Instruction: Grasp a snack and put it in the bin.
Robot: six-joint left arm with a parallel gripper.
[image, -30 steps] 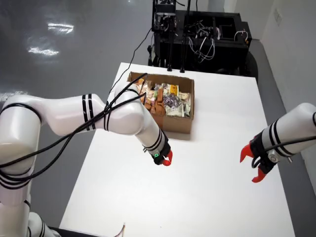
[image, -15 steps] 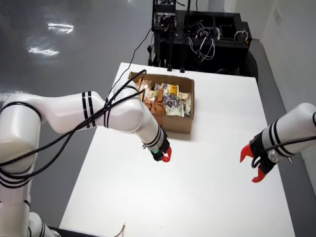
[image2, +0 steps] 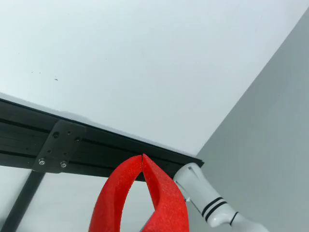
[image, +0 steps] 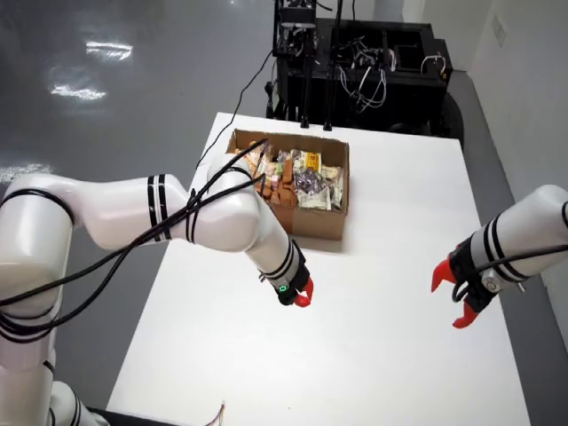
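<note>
In the view from above, an open cardboard box (image: 316,224) stands on the white table (image: 373,355) near its far side, filled with several wrapped snacks (image: 298,180). My working gripper (image: 303,296), on the white arm coming in from the left, hovers high above the table. Its red fingers are shut and hold nothing. The view that rides on the gripper shows the two red fingertips (image2: 149,170) touching, with a white surface and a black metal beam beyond them. No snack shows on the table outside the box.
A second white arm reaches in from the right, its red gripper (image: 455,298) open and still above the table's right side. A black equipment rack (image: 355,62) with cables stands behind the table. Loose wires (image: 218,413) lie at the front edge.
My gripper has drifted a little toward the table's front and slightly right, staying shut. The second arm has not moved.
</note>
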